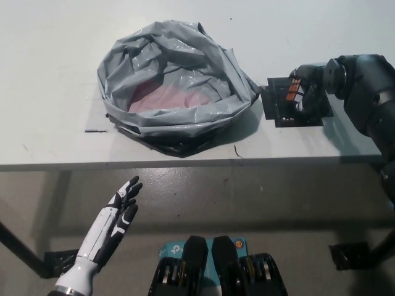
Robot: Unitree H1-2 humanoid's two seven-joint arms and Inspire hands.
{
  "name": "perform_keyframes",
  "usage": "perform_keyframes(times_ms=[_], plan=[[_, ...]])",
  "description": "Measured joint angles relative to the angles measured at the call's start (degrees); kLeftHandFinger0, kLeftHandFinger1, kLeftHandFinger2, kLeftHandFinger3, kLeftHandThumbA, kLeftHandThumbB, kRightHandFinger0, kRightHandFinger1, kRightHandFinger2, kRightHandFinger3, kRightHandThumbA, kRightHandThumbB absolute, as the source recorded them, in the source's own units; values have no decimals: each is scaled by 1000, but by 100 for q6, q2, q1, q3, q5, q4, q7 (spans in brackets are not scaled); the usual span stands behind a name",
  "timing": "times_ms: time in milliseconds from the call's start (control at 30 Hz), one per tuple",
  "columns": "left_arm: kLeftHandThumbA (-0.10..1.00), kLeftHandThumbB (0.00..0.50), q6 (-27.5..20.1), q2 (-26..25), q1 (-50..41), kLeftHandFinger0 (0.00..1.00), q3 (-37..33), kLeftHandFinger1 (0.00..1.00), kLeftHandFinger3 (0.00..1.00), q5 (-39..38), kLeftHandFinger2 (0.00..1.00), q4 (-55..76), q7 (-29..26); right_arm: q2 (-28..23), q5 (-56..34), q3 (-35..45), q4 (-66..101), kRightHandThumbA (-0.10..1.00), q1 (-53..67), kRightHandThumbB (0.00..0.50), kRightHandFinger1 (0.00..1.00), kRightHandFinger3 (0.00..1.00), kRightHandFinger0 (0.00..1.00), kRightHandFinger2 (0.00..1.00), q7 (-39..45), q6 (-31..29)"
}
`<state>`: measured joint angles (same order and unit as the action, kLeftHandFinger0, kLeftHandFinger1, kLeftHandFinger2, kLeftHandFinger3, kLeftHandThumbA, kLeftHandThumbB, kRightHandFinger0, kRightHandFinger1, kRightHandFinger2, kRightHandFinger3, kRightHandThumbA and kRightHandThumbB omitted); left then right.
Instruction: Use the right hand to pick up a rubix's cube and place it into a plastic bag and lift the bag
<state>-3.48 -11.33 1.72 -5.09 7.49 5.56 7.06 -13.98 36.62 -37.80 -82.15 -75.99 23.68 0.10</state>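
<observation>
A grey plastic bag [176, 83] sits open on the white table [49, 92], its rim rolled down and a pinkish floor showing inside. To its right, my black right hand [308, 86] is shut on the Rubik's cube [294, 91], whose orange and white faces show between the fingers. The cube sits on a dark square mat [296, 103]. My white left hand [117, 219] rests open below the table's front edge at the lower left.
The table's front edge [185, 161] runs across the middle of the picture, with grey floor below it. A short black mark [94, 131] lies on the table left of the bag.
</observation>
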Motion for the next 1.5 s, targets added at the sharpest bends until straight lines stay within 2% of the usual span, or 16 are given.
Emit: perform_keyframes(times_ms=[133,167,267,300,333,400,500,600,667,767,900,967,1200,1233,1333,1500], plan=[[975,159,0,0,1,1000,0,1000,1000,-1,1000,0,0,3,-2,7,3,536,62,500,1000,1000,1000,1000,-138,1],[977,159,0,1,1,1000,0,1000,1000,-1,1000,1,0,4,-3,8,4,317,74,498,1000,1000,1000,1000,-181,-2],[979,160,0,1,4,1000,-2,1000,1000,-1,1000,1,0,4,-16,58,10,205,129,404,839,1000,686,983,-437,-28],[980,158,0,1,6,1000,-3,1000,1000,-1,1000,2,0,4,-17,73,12,-56,151,299,645,991,524,746,-490,-34],[980,158,0,1,7,1000,-3,1000,1000,-1,1000,2,0,5,-19,82,16,-56,178,299,645,991,524,746,-573,-41],[974,154,1,1,12,1000,-5,1000,1000,0,1000,1,0,6,0,60,20,-100,258,196,368,699,217,489,-830,-51],[970,149,4,1,17,1000,-4,1000,1000,0,1000,2,0,3,56,-17,20,-100,341,189,463,794,354,551,-1248,-58],[971,143,4,1,43,1000,0,1000,1000,-2,1000,4,1,-3,101,-49,20,-100,427,204,205,691,81,325,-1601,-60],[972,138,4,1,54,1000,2,1000,1000,-2,1000,4,1,-8,106,-47,20,-100,469,184,199,543,28,341,-1742,-61],[974,141,4,1,64,1000,2,1000,1000,-2,1000,4,1,-36,79,25,21,-100,540,183,262,546,44,400,-1962,-62],[981,133,3,3,69,1000,5,1000,1000,-6,1000,3,0,-88,-43,284,23,-100,630,176,457,623,228,540,-2129,-84],[991,133,3,3,68,1000,13,1000,1000,-13,1000,3,0,-144,-216,631,28,-100,724,200,394,439,179,469,-2276,-123],[999,139,3,3,70,1000,22,1000,1000,-26,1000,2,0,-307,-907,1904,60,-100,1043,191,403,776,23,726,-2769,-337],[1000,136,3,4,70,1000,23,1000,1000,-31,1000,1,0,-307,-1018,2144,64,-100,1086,192,357,753,5,755,-2834,-362],[1000,129,3,4,69,1000,21,1000,1000,-35,1000,-19,0,-294,-1329,2710,77,-100,1184,179,547,847,18,949,-2972,-446],[1000,126,3,7,53,1000,18,1000,1000,-35,1000,-65,0,-259,-1897,3781,102,-100,1327,171,536,868,0,958,-3080,-635]])
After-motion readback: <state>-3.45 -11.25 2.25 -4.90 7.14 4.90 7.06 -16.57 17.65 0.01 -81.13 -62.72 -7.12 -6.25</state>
